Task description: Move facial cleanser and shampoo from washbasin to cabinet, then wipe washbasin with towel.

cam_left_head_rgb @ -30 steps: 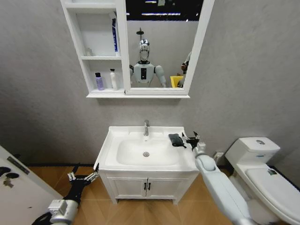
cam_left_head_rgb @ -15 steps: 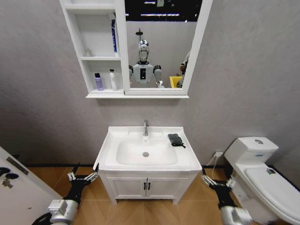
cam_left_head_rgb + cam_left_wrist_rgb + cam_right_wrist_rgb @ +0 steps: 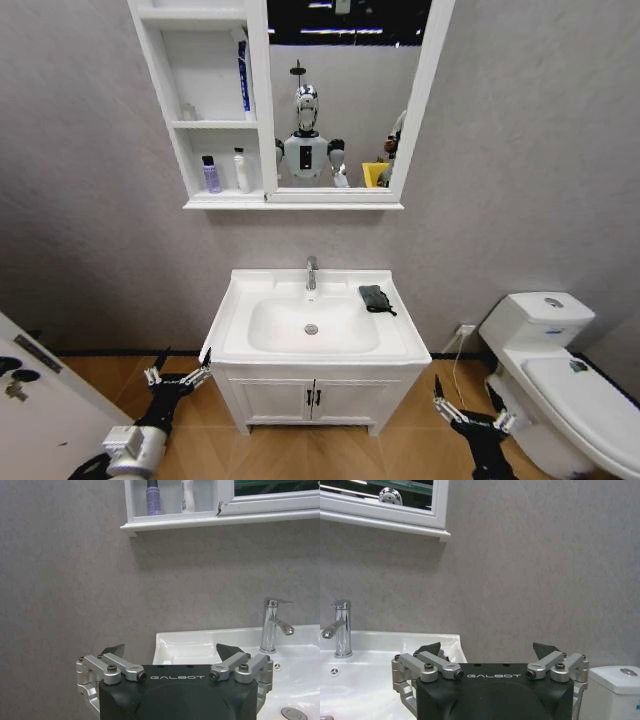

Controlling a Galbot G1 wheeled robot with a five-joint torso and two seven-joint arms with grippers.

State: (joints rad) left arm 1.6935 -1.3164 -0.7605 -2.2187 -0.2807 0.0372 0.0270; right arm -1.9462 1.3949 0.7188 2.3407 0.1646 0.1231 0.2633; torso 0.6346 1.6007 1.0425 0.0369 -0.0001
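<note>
The white washbasin (image 3: 232, 335) stands in the middle with its chrome tap (image 3: 312, 272). A small dark towel (image 3: 374, 298) lies on the rim at the back right. Up on the wall, the lowest shelf of the cabinet (image 3: 165, 105) holds a purple bottle (image 3: 211, 175) and a white bottle (image 3: 241, 171), the shampoo and facial cleanser; I cannot tell which is which. My left gripper (image 3: 180, 368) is held open in front of the vanity's left side, holding nothing. In front of the vanity's right side my right gripper (image 3: 470, 408) is open too.
A white toilet (image 3: 560, 370) stands close on the right. The two-door vanity (image 3: 312, 398) sits under the basin. A white-framed mirror (image 3: 340, 100) adjoins the cabinet, and a blue tube (image 3: 243, 75) stands on the middle shelf. A white panel (image 3: 30, 400) is at the lower left.
My right arm has drawn back from beside the towel on the basin rim and moved out in front of the vanity's right side. The towel stays on the rim. The left arm has not moved.
</note>
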